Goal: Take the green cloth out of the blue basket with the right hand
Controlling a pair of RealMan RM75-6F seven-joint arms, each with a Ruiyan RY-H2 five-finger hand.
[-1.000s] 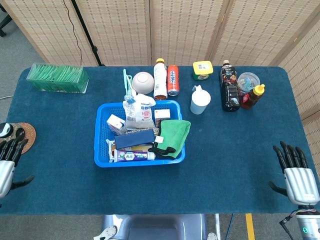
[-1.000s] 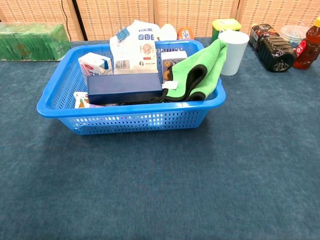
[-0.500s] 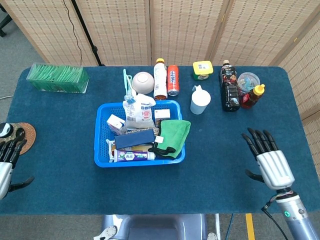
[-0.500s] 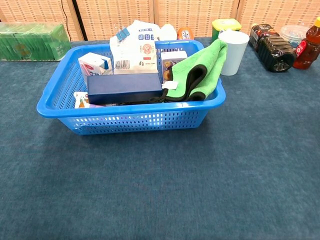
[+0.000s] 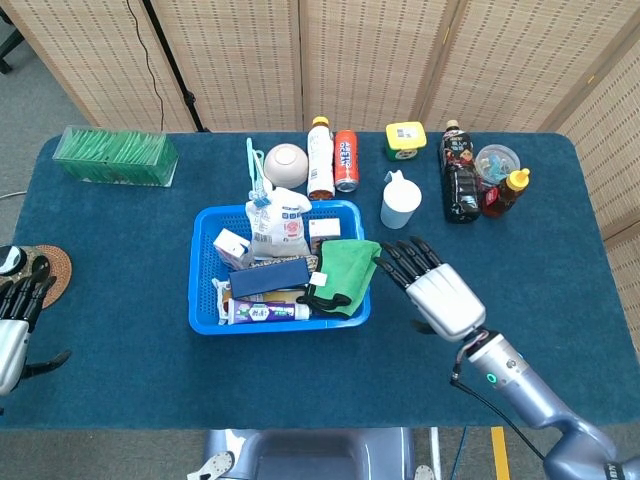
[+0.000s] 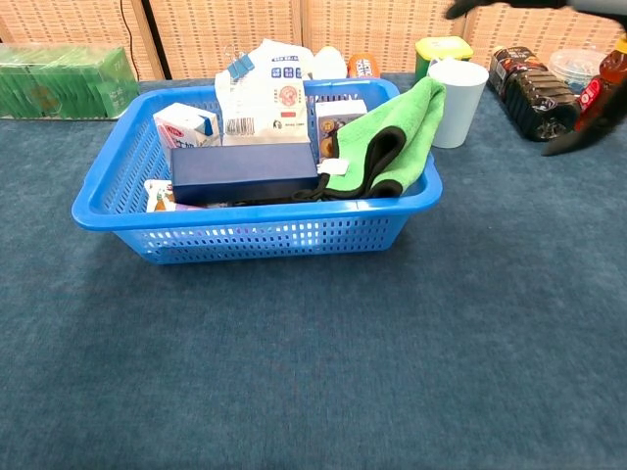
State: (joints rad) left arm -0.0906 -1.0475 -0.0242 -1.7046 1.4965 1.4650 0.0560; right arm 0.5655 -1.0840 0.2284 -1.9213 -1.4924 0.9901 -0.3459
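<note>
Reaching with fingers spread and empty, one right hand (image 5: 437,290) nears the one green cloth (image 5: 345,270) in one blue basket (image 5: 201,287).

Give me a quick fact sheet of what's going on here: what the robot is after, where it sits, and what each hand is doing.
target: green cloth, draped over the right end of the blue basket
cloth state: not yet touched, resting in the basket
right hand: open, fingers spread, just right of the basket, fingertips near the cloth's edge
left hand: open, holding nothing, at the table's near left edge
basket neighbours: dark blue box, white bag, toothpaste tube
behind the basket: white cup, bottles and cans in a row
</note>
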